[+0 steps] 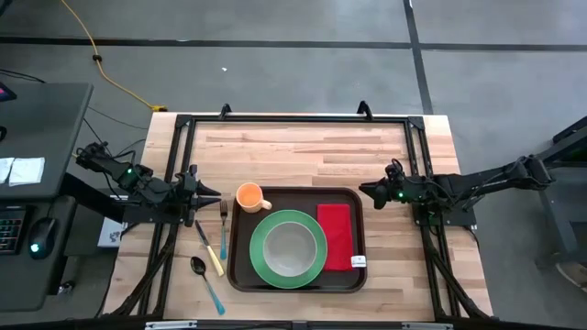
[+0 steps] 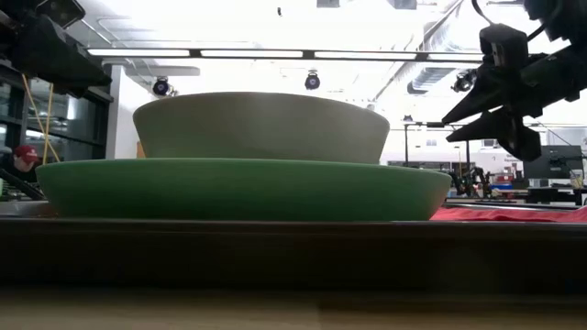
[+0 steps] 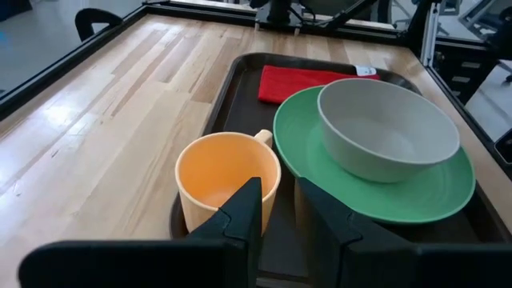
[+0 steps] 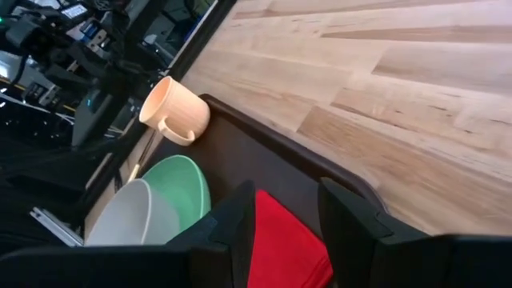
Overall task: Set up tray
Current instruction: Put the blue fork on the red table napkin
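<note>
My left tool [image 1: 216, 193], spread and empty, waits at the tray's [image 1: 240, 275] 9 o'clock rim near the orange cup [image 1: 249, 196]; my right tool [image 1: 363, 192], also spread, at its 2 o'clock corner, mid-desk [image 1: 303, 147].

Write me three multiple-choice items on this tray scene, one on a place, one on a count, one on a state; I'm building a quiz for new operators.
1. Where does the orange cup stand?
A. at the tray's corner nearest the left gripper
B. on the red napkin
C. inside the bowl

2. How many utensils lie on the table outside the tray?
A. one
B. three
C. five

3. What state is the grey bowl in?
A. upside down on the table
B. upright on the green plate
C. held by the right gripper

Answers:
1 A, the high view shows the cup at that corner.
2 B, a fork, a knife and a spoon lie beside the tray.
3 B, the left wrist view shows it sitting open side up on the plate.
</note>
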